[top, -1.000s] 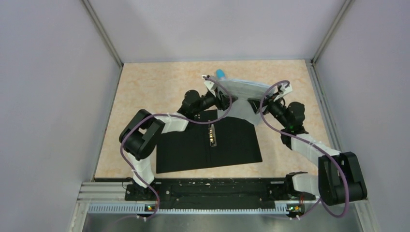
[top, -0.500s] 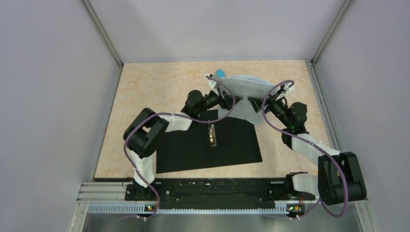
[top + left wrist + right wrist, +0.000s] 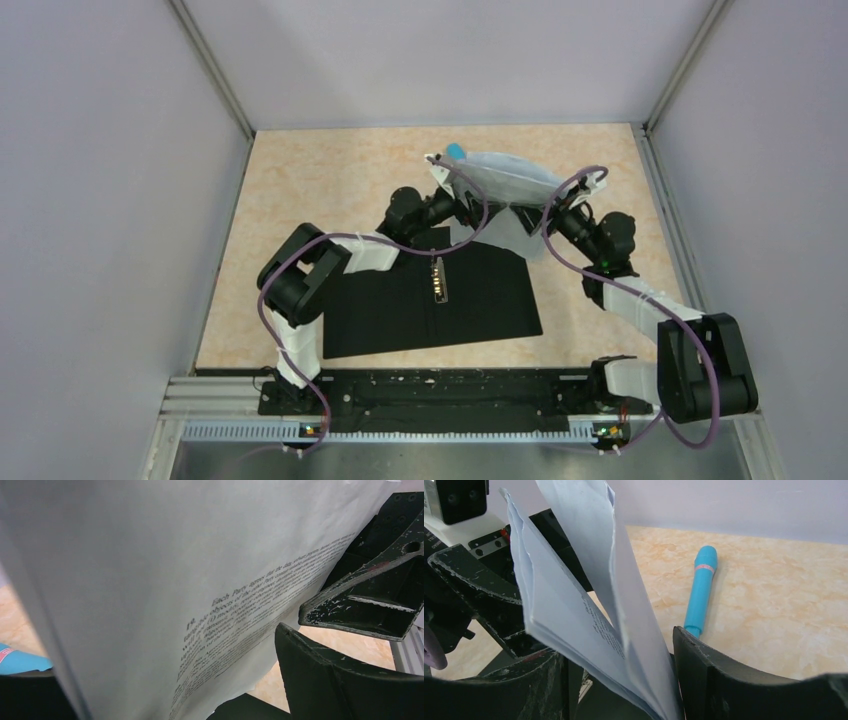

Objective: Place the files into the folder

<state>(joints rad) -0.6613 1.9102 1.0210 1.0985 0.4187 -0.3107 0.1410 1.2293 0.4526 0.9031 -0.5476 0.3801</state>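
The files (image 3: pixel 500 180), a thin stack of white printed sheets, hang bowed in the air above the far edge of the folder (image 3: pixel 400 310). The folder lies open and flat, black inside, with its metal spine clip (image 3: pixel 438 278) showing. My right gripper (image 3: pixel 535 210) is part open around the files' right end; the splayed sheets (image 3: pixel 569 580) sit between its fingers (image 3: pixel 616 645). My left gripper (image 3: pixel 458 203) is at the left end, open. In its wrist view the sheets (image 3: pixel 150 570) hang loose between wide jaws (image 3: pixel 165 650), and a gap shows beside the right finger (image 3: pixel 325 680).
A blue pen-like stick (image 3: pixel 455 152) lies on the beige tabletop just behind the files; it also shows in the right wrist view (image 3: pixel 701 587). Grey walls close in the table on three sides. The arm bases stand along the near rail (image 3: pixel 430 395).
My left jaws have spread wide and let go of the sheets. The files have bulged upward at the middle. The right gripper has stayed part open and in place.
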